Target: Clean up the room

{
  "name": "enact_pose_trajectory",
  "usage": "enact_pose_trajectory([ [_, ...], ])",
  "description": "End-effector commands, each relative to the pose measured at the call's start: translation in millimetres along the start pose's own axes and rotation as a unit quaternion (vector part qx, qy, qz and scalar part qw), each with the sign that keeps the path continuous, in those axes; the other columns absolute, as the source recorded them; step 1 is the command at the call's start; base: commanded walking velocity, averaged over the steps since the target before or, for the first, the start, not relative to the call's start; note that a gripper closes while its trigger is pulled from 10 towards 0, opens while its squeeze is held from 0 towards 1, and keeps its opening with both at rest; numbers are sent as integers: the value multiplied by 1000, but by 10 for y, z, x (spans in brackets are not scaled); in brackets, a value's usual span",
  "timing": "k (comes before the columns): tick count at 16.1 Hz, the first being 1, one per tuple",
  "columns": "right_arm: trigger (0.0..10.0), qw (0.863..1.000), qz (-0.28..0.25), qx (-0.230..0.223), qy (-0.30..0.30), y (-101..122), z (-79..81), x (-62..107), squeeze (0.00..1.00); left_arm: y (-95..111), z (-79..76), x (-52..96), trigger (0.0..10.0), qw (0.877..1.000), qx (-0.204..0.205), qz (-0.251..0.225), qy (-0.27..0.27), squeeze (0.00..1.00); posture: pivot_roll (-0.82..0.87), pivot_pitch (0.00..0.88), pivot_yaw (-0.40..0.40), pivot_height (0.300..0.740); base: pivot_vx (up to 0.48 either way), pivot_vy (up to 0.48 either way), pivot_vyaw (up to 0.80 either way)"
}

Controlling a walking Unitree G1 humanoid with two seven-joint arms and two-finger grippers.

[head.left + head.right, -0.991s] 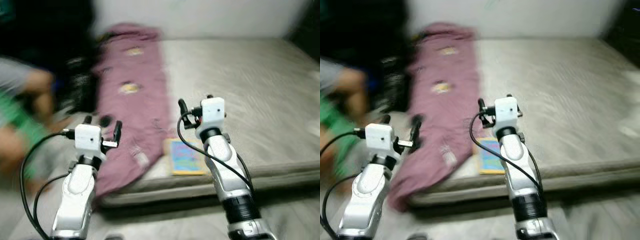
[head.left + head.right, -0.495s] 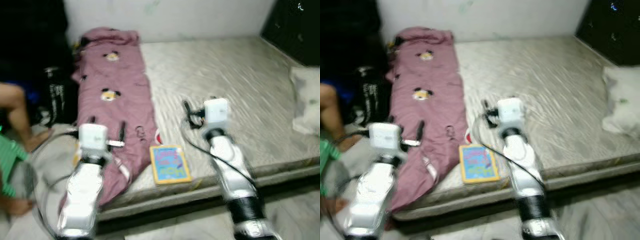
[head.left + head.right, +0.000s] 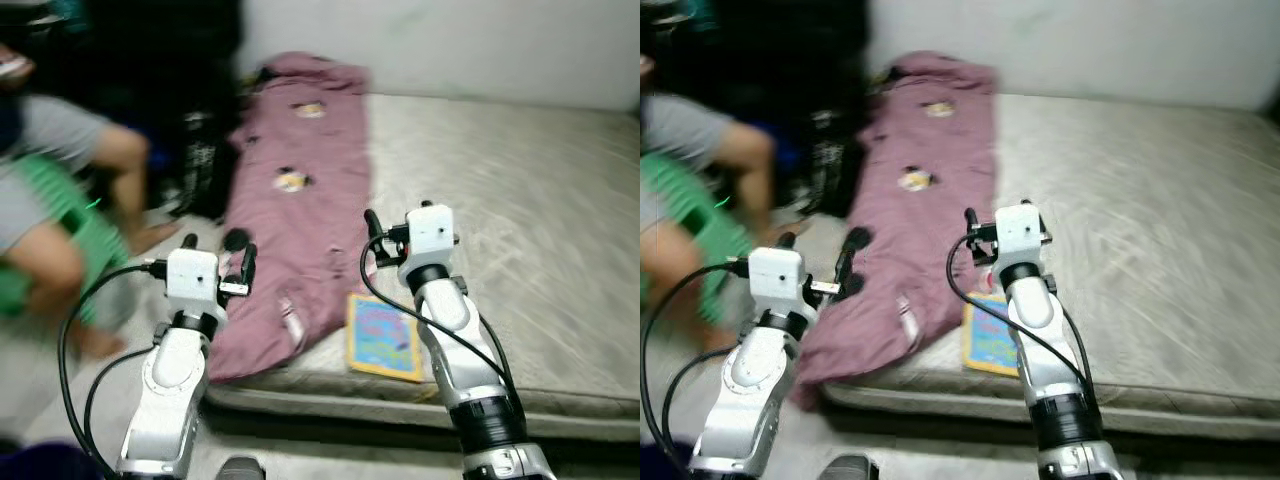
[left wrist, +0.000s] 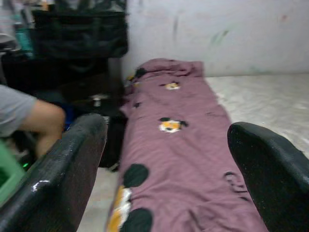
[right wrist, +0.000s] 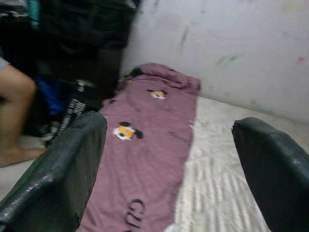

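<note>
Both my left gripper (image 3: 217,268) and right gripper (image 3: 386,232) hang wide open and empty at the near edge of the mattress (image 3: 530,190). Nothing looks tidied yet: the picture book (image 3: 384,336) lies at that near edge between my arms. Beyond it, the maroon blanket (image 3: 300,200) sprawls along the mattress's left side to the wall.

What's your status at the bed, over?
Left gripper and right gripper open, empty, raised. Purple blanket and book on mattress. Person seated on the left.
</note>
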State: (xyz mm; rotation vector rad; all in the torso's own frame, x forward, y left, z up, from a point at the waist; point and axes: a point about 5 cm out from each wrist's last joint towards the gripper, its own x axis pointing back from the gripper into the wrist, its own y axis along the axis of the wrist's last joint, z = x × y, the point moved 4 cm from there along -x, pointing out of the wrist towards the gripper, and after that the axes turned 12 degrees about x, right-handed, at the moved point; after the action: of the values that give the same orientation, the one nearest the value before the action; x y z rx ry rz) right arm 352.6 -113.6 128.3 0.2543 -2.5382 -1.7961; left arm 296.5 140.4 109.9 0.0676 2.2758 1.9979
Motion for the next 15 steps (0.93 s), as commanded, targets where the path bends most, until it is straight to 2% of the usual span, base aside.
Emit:
enact_pose_trajectory([
  [1,10000,1000,-2,7,-7,4,-76,-4,0,26,-28,-9,10000,1000,-3,-1,-3,0,74,0,-55,740,0,0,0],
  [5,10000,1000,-3,12,-4,7,-54,0,0,31,-33,-9,10000,1000,-4,-3,-4,0,76,0,-58,740,0,0,0],
  [7,10000,1000,-7,22,7,23,-21,-16,0,33,-36,-9,10000,1000,-5,-4,-5,0,78,0,-59,740,0,0,800],
  [10,10000,1000,-5,12,0,17,-39,-21,0,37,-37,-6,10000,1000,-3,-5,-3,0,79,0,-61,740,0,0,673],
  [15,10000,1000,-2,-1,-7,10,-55,-29,0,57,-68,-10,10000,1000,8,-10,-15,0,75,0,-61,740,0,0,0],
])
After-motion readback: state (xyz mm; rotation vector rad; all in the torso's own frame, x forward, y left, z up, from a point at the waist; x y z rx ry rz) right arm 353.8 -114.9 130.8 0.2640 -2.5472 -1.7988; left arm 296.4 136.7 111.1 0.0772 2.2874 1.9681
